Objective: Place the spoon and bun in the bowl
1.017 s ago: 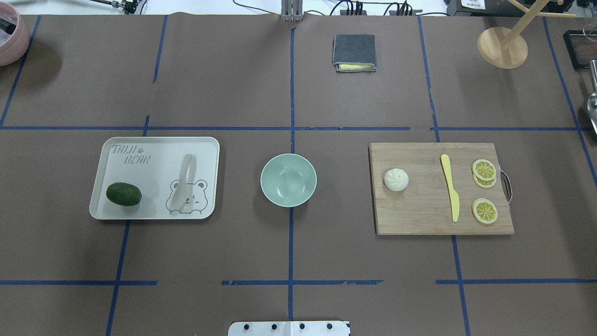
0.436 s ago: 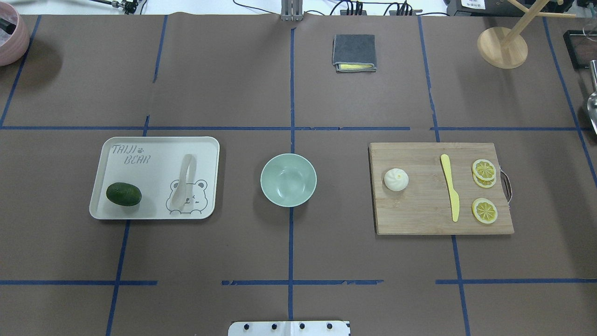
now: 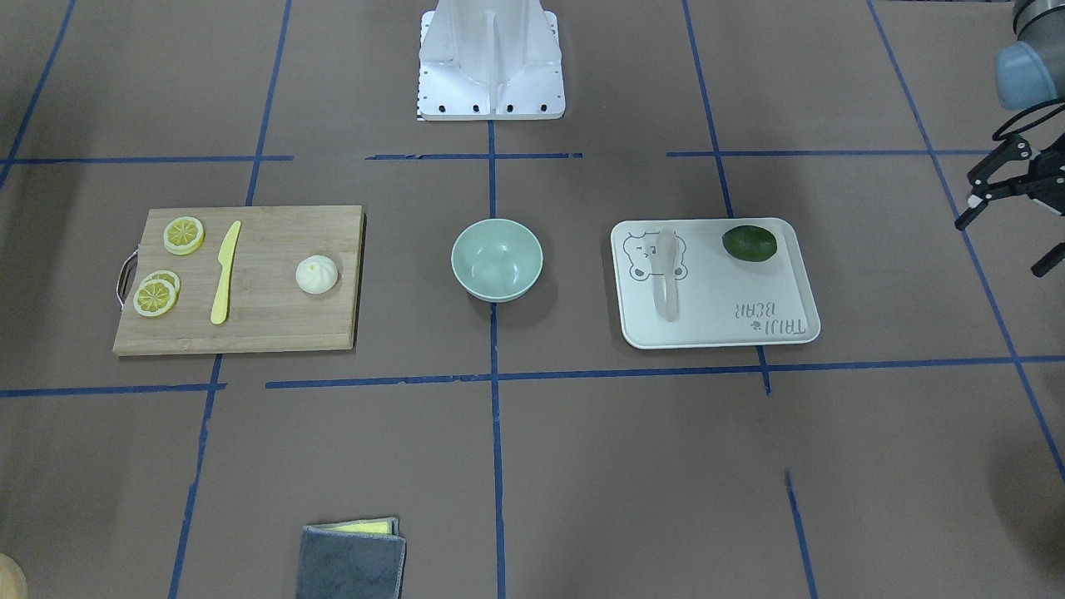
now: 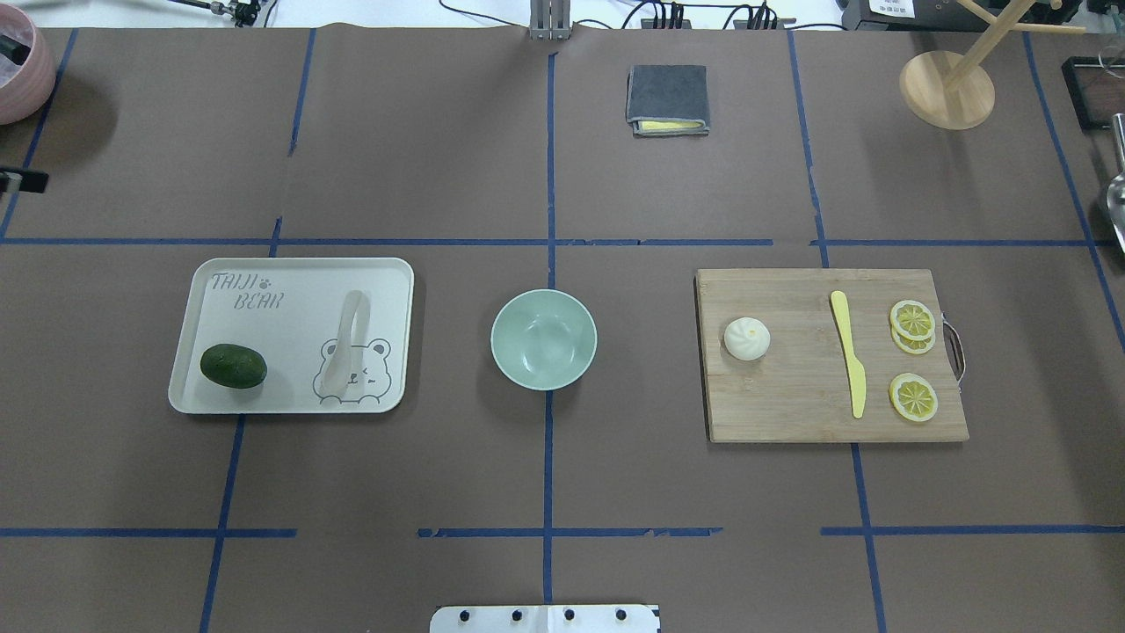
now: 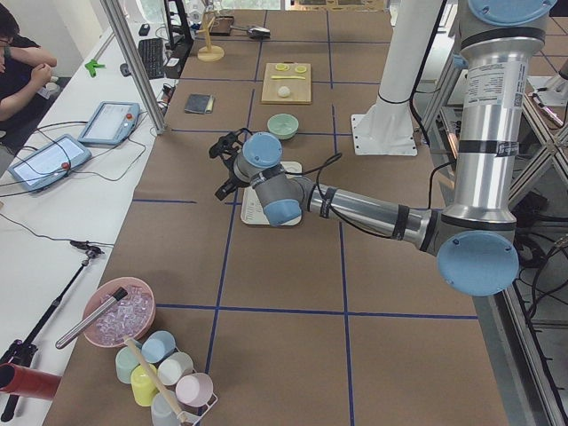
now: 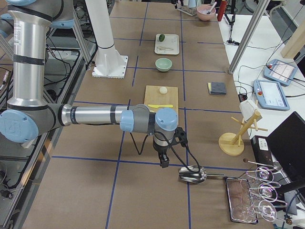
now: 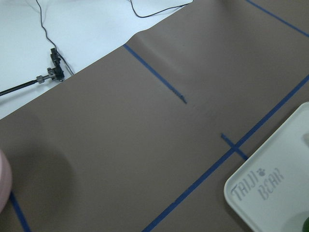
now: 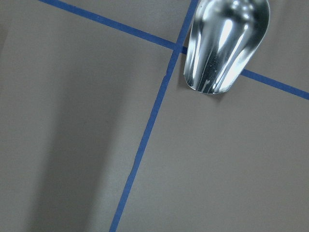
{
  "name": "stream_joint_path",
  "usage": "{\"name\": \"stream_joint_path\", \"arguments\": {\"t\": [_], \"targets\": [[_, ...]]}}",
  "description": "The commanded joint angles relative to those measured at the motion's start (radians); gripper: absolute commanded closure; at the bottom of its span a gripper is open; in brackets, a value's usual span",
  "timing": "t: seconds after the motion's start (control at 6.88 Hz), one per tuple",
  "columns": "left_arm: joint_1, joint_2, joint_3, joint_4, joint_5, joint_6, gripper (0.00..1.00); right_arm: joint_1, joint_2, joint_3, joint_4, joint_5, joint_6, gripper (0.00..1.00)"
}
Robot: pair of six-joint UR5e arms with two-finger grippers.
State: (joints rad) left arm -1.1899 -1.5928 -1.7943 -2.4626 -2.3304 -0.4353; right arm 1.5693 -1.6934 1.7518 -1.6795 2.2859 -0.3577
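Observation:
The off-white spoon [image 4: 345, 347] lies on the white bear-print tray [image 4: 290, 265], scoop towards the robot. The white bun [image 4: 746, 338] sits on the left part of the wooden cutting board [image 4: 791, 400]. The mint-green bowl [image 4: 527, 356] stands empty between them. In the front-facing view the spoon [image 3: 666, 279], bun [image 3: 317, 274] and bowl [image 3: 474, 270] show the same. My left gripper [image 3: 1003, 241] is open and empty, well left of the tray; only a fingertip [image 4: 19, 181] shows overhead. My right gripper [image 6: 164, 160] hovers far right of the board; it is open.
A dark green avocado [image 4: 233, 366] lies on the tray. A yellow knife [image 4: 849, 352] and lemon slices [image 4: 912, 318] lie on the board. A grey cloth [image 4: 667, 98], a wooden stand [image 4: 947, 88] and a pink bowl [image 4: 13, 79] stand at the back. A metal scoop [image 8: 226, 43] lies under my right wrist.
A fingertip of my left gripper has come into the overhead view at the left edge. The objects on the table have not moved.

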Motion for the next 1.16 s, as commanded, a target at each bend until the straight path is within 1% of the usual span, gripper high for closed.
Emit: {"name": "stream_joint_path", "arguments": {"t": [0.0, 0.15, 0.29, 0.44, 0.58, 0.73, 0.87, 1.02], "targets": [[0.184, -0.002, -0.101, 0.16, 0.146, -0.22, 0.0, 0.0, 0.0, 0.0, 0.0, 0.0, 0.0, 0.0], [0.256, -0.025, -0.146, 0.348, 0.312, -0.28, 0.0, 0.0, 0.0, -0.002, 0.0, 0.0, 0.0, 0.0], [0.316, -0.053, -0.137, 0.393, 0.356, -0.434, 0.16, 0.0, 0.0, -0.002, 0.0, -0.002, 0.0, 0.0], [0.407, -0.074, -0.12, 0.395, 0.409, -0.595, 0.25, 0.0, 0.0, -0.002, 0.0, 0.0, 0.0, 0.0], [0.482, -0.131, -0.079, 0.396, 0.458, -0.682, 0.25, 0.0, 0.0, -0.002, 0.0, 0.0, 0.0, 0.0], [0.542, -0.198, -0.021, 0.398, 0.5, -0.715, 0.25, 0.0, 0.0, -0.002, 0.0, 0.0, 0.0, 0.0], [0.574, -0.258, 0.037, 0.407, 0.523, -0.717, 0.26, 0.0, 0.0, -0.002, 0.0, 0.0, 0.0, 0.0], [0.575, -0.275, 0.067, 0.406, 0.523, -0.717, 0.29, 0.0, 0.0, -0.002, 0.0, 0.0, 0.0, 0.0]]}}
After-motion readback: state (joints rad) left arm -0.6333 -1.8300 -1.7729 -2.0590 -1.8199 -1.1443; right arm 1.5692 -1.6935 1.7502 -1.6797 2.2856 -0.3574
